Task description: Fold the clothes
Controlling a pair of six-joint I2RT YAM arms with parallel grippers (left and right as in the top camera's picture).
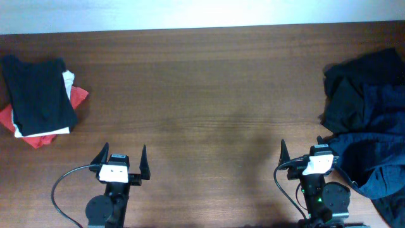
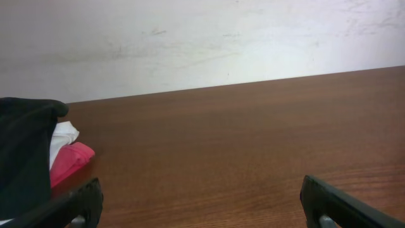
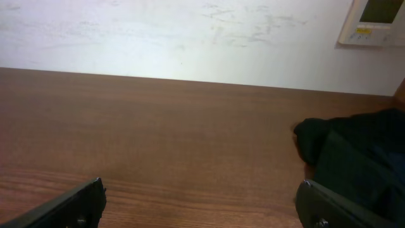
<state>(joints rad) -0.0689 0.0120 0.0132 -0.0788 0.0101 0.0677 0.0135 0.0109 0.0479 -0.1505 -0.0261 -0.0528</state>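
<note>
A stack of folded clothes [image 1: 39,95], black on top of white and red, lies at the far left of the table; it also shows in the left wrist view [image 2: 28,161]. A heap of unfolded dark blue clothes [image 1: 370,120] lies at the right edge and shows in the right wrist view [image 3: 357,155]. My left gripper [image 1: 121,158] is open and empty near the front edge, its fingers wide apart in the left wrist view [image 2: 202,202]. My right gripper [image 1: 304,155] is open and empty beside the dark heap, its right finger next to the cloth [image 3: 199,202].
The brown wooden table [image 1: 202,95] runs up to a white wall at the back. A white wall device [image 3: 373,22] hangs at the upper right in the right wrist view. Black cables loop by both arm bases.
</note>
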